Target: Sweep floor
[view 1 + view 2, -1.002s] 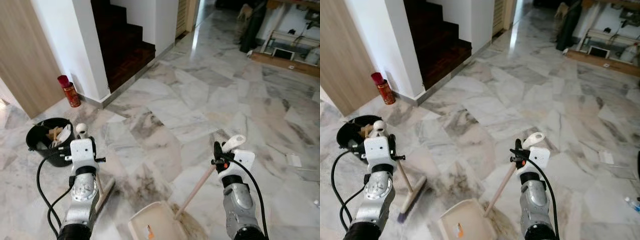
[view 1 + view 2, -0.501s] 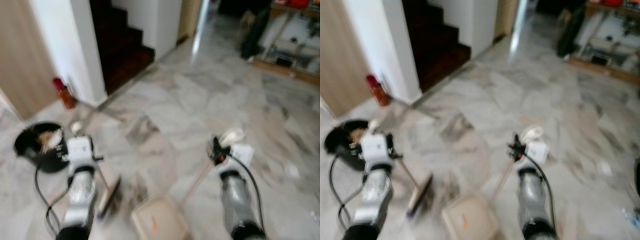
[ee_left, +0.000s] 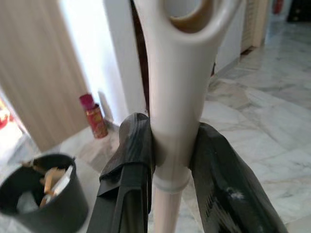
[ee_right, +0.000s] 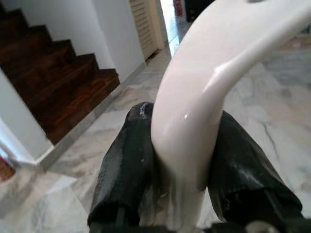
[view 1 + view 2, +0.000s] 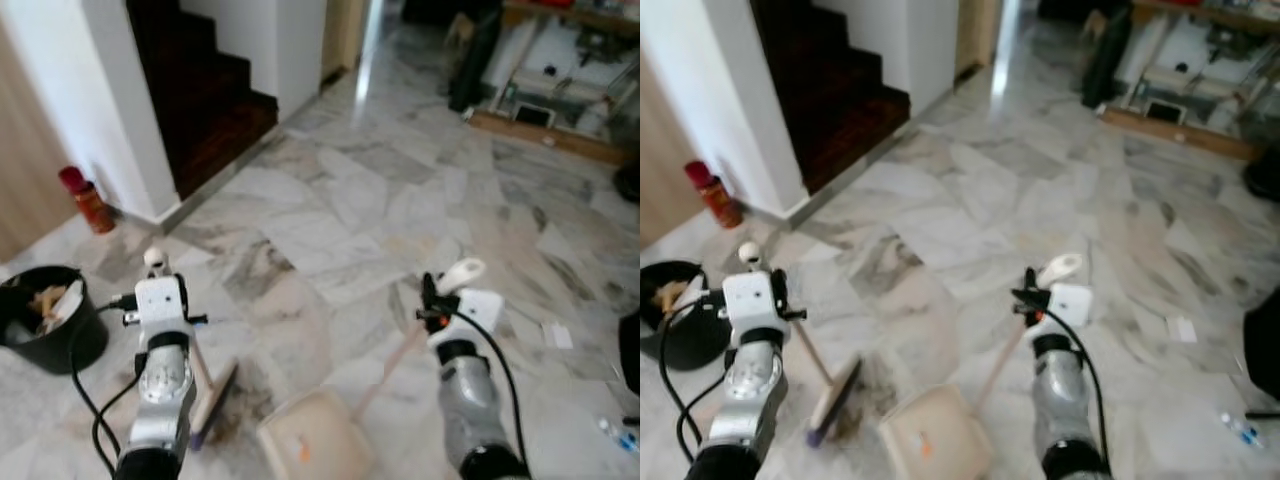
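Observation:
My left gripper (image 3: 170,155) is shut on the cream handle of a small broom (image 3: 177,97). The broom's brush head (image 5: 213,405) rests on the marble floor beside my left arm. My right gripper (image 4: 182,160) is shut on the white handle of a dustpan (image 4: 204,97). The cream dustpan tray (image 5: 312,448) lies on the floor between my two arms, its long handle (image 5: 388,370) slanting up to my right gripper (image 5: 432,312). A dark patch of veining (image 5: 245,385) marks the floor next to the brush.
A black bucket (image 5: 40,315) with scraps stands at my left. A red canister (image 5: 85,200) sits by the white wall at the foot of dark wooden stairs (image 5: 205,100). White paper (image 5: 556,335) and a small bottle (image 5: 1240,428) lie right. Furniture (image 5: 560,70) lines the far side.
The whole view has shifted: the camera has turned right, so the bucket and canister slid left. Both grippers still hold broom and dustpan as before.

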You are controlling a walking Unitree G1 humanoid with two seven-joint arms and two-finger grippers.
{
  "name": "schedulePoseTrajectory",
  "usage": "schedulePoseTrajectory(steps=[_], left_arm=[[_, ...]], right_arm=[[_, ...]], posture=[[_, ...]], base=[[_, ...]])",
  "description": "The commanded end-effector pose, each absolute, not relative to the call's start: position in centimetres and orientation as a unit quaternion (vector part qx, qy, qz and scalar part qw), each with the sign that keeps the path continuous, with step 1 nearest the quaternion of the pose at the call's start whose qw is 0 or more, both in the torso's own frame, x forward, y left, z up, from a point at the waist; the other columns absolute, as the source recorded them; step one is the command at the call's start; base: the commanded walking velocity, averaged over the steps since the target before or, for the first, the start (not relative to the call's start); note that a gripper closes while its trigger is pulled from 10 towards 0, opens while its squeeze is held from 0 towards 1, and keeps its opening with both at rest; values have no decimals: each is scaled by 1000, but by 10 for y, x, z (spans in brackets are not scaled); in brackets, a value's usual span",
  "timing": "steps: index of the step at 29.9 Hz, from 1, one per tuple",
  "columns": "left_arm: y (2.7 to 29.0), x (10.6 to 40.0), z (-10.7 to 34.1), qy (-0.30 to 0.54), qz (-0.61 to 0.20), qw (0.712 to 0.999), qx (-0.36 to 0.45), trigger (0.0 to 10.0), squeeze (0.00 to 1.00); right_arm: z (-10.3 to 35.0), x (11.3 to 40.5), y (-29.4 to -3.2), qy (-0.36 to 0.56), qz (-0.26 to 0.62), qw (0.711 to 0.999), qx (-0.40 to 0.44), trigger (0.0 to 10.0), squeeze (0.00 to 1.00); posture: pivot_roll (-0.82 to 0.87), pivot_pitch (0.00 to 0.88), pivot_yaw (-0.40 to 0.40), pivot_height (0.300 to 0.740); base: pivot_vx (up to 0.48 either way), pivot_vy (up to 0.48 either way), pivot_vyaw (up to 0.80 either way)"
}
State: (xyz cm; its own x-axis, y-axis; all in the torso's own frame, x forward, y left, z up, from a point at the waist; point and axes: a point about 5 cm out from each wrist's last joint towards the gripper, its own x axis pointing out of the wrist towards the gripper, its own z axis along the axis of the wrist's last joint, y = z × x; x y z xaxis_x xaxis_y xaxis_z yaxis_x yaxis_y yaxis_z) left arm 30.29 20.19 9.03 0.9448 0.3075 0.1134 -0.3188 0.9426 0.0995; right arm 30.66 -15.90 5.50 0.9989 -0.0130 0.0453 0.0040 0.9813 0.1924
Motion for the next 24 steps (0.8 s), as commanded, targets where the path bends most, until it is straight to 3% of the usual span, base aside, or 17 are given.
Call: schedulePoseTrajectory(steps=[1,24], left_arm=[[197,308,103,-74,150,984,57,10000,0],[193,309,104,-76,146,985,58,10000,0]], right_arm=[[65,310,-170,-47,-18,995,85,10000,0],[68,312,-169,-51,-16,995,85,10000,0]], posture=[[8,58,-16,740],[-2,76,-21,740]], base=[[289,0,0],[300,0,0]])
